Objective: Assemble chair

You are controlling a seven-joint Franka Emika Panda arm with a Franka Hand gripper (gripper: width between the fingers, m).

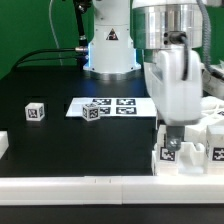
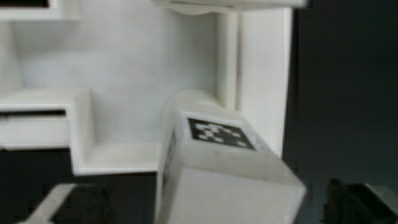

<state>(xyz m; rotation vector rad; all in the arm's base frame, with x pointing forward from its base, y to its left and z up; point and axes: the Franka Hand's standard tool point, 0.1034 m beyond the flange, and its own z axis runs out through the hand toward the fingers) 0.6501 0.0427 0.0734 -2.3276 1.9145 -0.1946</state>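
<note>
The chair parts are glossy white pieces clustered at the exterior view's right. In the wrist view a white slab frame lies below, and a tagged white block rises from it between my fingers. My gripper hangs straight over that cluster. Its jaws stand open around the block: the dark fingers sit off both sides with a gap to the white faces. Two small tagged white cubes lie loose on the black table.
The marker board lies flat at mid-table in front of the robot base. A long white rail runs along the front edge. A white piece shows at the exterior view's left edge.
</note>
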